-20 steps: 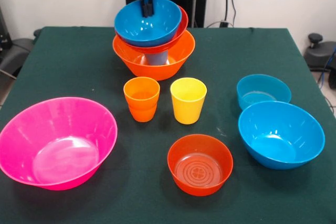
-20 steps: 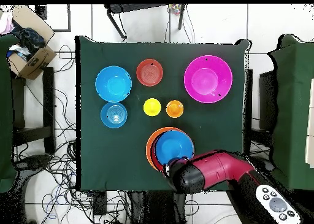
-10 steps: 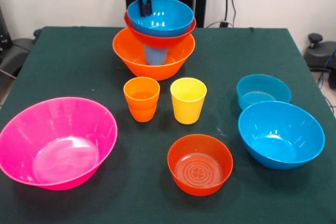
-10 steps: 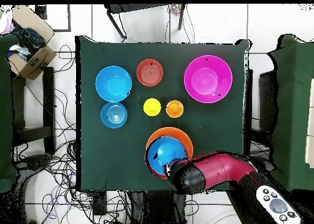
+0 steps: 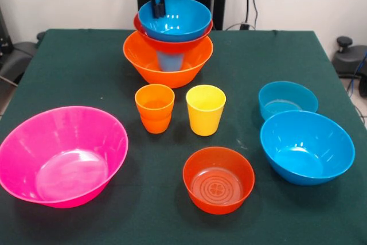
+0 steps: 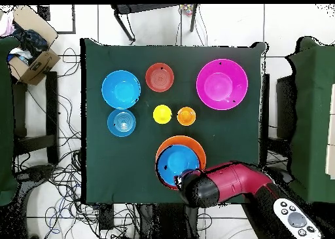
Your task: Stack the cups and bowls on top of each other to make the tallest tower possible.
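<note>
The tower stands at the far middle of the table: the big orange bowl (image 5: 143, 61) holds an upturned blue cup (image 5: 170, 60), a red-orange bowl (image 5: 172, 44) rests on the cup, and a blue bowl (image 5: 179, 20) sits in that. My gripper (image 5: 159, 3) comes down from above, shut inside the blue bowl's far left rim. In the overhead view the gripper (image 6: 183, 177) is at the edge of the blue bowl (image 6: 174, 163). The orange cup (image 5: 154, 107) and yellow cup (image 5: 205, 109) stand upright side by side in front of the tower.
A big pink bowl (image 5: 60, 156) sits front left, a red-orange bowl (image 5: 218, 179) front middle, and a larger blue bowl (image 5: 307, 147) front right with a small blue bowl (image 5: 287, 100) behind it. My red arm (image 6: 226, 187) reaches in over the table edge.
The blue and red-orange bowls on the tower were tilted a second ago and now sit level. They have shifted slightly to the right. Everything else is still.
</note>
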